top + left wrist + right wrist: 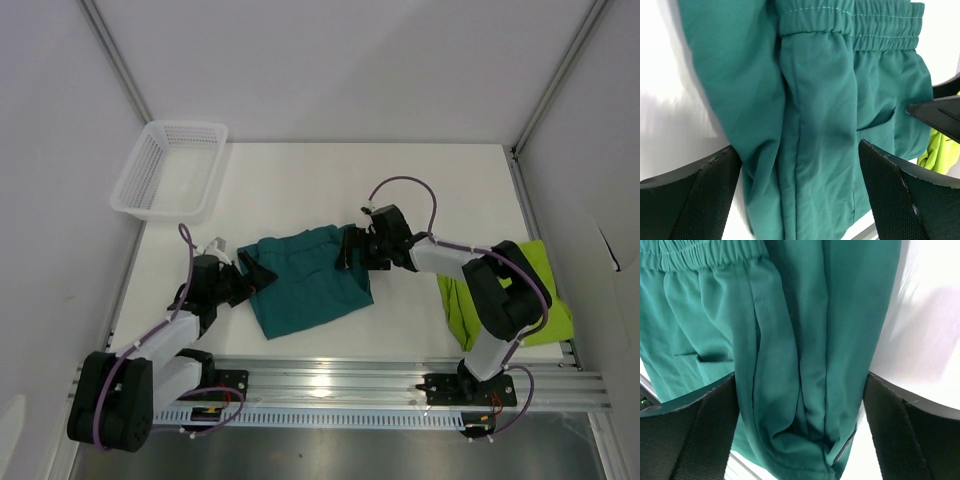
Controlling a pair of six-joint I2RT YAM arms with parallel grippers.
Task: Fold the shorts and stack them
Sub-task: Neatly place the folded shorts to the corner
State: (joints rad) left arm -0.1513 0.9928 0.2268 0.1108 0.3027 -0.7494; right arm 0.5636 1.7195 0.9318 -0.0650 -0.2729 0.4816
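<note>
**Folding the first pair.** Dark teal shorts (305,280) lie mid-desk (300,180), toward its near edge. The left pincer (249,273) and right pincer (349,250) are both spread, straddling opposite sides of the fabric. The likely next move is to pinch both sides and fold. Lime green shorts (456,310) wait by the near right corner.

I see the dark teal shorts (305,280) lying rumpled and folded lengthwise, mid-counter toward the near edge. The lime green shorts (558,300) sit bunched by the near right corner.
</note>
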